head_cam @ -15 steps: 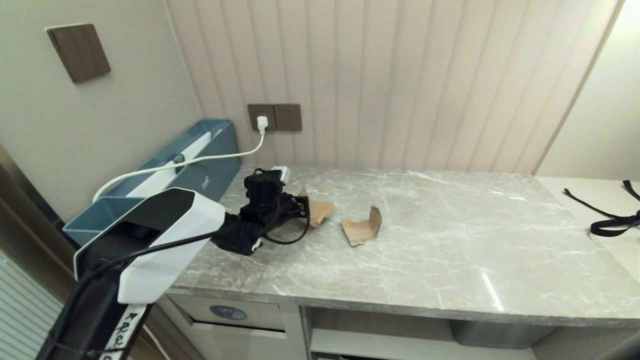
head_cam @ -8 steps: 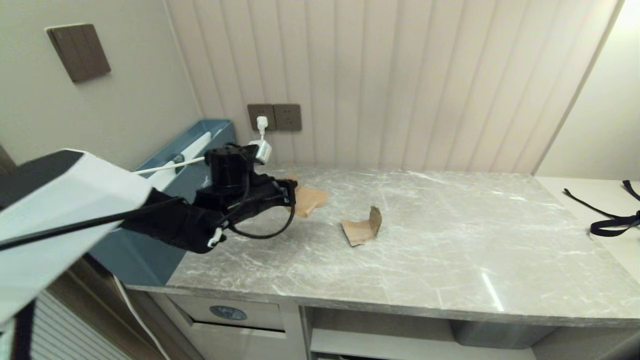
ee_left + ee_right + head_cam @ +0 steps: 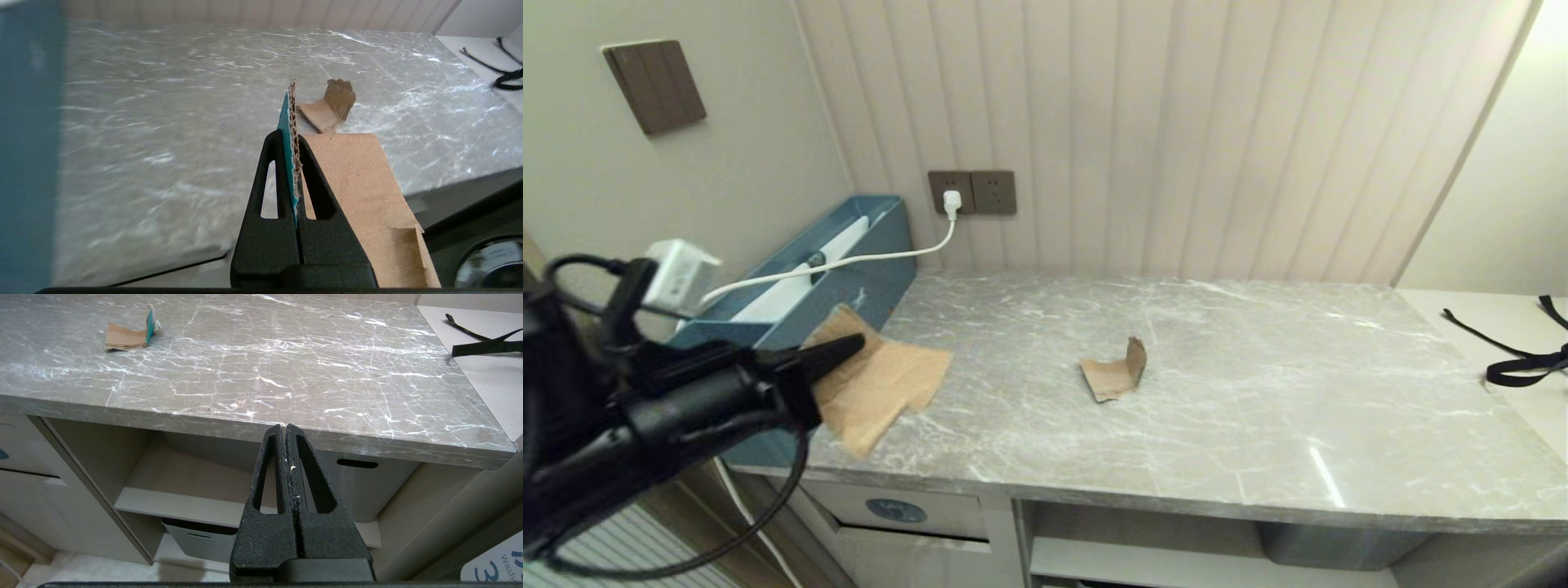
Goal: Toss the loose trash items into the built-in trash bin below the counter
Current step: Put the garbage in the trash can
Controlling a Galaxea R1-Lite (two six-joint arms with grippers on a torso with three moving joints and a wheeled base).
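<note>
The left gripper (image 3: 295, 143) had its fingers (image 3: 312, 171) clamped on one cardboard scrap (image 3: 882, 384), held clear of the counter (image 3: 1217, 392) near its left front corner. A second scrap (image 3: 1115, 376) lay on the counter well beyond the fingertips, untouched. A third scrap was not visible; it may already have been binned. The built-in trash bin (image 3: 896, 512) sat below the held scrap, its flap apparently not pushed in. The right gripper (image 3: 286, 435), fingers together and empty, was parked before the counter's front edge. Remaining: deposit the held scrap, then fetch the other.
</note>
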